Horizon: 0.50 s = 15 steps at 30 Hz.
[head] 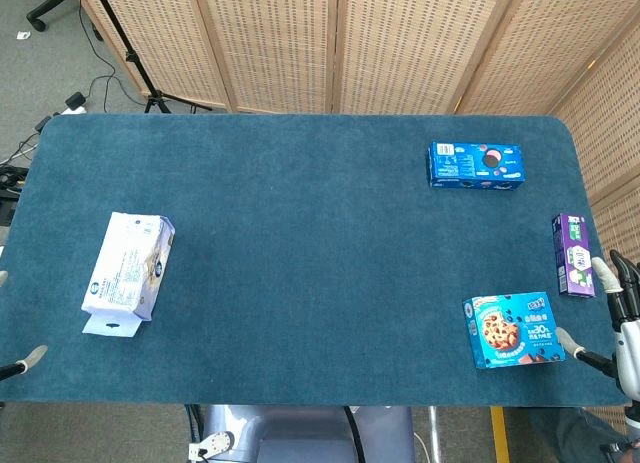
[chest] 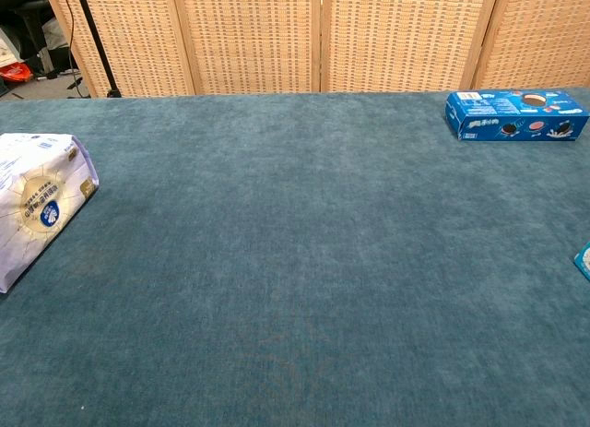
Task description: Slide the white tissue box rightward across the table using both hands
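The white tissue box lies flat near the left side of the blue table; the chest view shows it at the far left. Only a few fingertips of my left hand poke in at the left edge, spread apart and well clear of the box. At the right edge my right hand hangs with its fingers spread and empty, far from the tissue box and beside a cookie box. Neither hand shows in the chest view.
A blue sandwich-cookie box lies at the back right. A purple carton and a blue chocolate-chip cookie box sit near the right edge by my right hand. Woven screens stand behind the table.
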Available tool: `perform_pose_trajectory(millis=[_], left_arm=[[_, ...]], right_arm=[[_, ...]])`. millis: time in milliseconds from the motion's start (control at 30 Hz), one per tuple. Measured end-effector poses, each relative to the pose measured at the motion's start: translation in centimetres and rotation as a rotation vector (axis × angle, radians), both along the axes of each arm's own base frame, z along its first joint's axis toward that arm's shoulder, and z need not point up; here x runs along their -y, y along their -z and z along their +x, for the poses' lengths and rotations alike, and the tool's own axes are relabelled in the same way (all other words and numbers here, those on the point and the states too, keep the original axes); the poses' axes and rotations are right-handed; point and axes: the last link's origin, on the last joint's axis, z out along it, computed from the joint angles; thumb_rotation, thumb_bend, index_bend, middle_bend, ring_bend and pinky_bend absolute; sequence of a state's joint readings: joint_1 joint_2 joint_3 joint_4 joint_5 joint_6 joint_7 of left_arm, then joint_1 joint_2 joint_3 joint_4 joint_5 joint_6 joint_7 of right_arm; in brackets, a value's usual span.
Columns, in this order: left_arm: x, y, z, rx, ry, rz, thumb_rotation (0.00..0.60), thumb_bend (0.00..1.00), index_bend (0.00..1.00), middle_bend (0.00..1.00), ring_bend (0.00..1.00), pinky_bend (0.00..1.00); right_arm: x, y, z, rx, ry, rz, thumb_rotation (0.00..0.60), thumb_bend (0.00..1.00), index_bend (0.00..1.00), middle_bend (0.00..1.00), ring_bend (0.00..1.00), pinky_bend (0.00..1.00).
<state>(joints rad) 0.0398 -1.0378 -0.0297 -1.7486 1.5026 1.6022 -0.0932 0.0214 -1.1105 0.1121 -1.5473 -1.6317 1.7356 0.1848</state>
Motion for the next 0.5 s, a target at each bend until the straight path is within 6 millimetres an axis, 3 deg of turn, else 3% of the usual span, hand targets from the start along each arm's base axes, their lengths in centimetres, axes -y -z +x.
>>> perform_pose_trajectory(millis=[200, 300, 433, 467, 500], left_arm=[[0.0, 0.0, 0.0, 0.002, -0.001, -0.006, 0.6, 0.06, 0.0, 0.0, 0.0, 0.0], [-0.1, 0.2, -0.1, 0.012, -0.001, -0.029, 0.6, 0.2, 0.0, 0.0, 0.0, 0.0], [-0.6, 0.5, -0.2, 0.073, 0.007, -0.089, 0.6, 0.88, 0.0, 0.0, 0.0, 0.0], [-0.8, 0.6, -0.2, 0.097, 0.009, -0.102, 0.6, 0.98, 0.0, 0.0, 0.0, 0.0], [-1.0, 0.7, -0.2, 0.124, 0.01, -0.114, 0.6, 1.0, 0.0, 0.0, 0.0, 0.0]], right_arm=[[0.0, 0.0, 0.0, 0.003, 0.0, 0.002, 0.6, 0.0, 0.0, 0.0, 0.0, 0.0], [0.0, 0.0, 0.0, 0.007, -0.001, 0.003, 0.6, 0.0, 0.0, 0.0, 0.0, 0.0], [0.0, -0.2, -0.1, 0.016, 0.003, -0.002, 0.6, 0.0, 0.0, 0.0, 0.0, 0.0], [0.1, -0.3, -0.1, 0.018, 0.004, -0.002, 0.6, 0.0, 0.0, 0.0, 0.0, 0.0], [0.1, -0.3, -0.1, 0.021, 0.005, -0.002, 0.6, 0.0, 0.0, 0.0, 0.0, 0.0]])
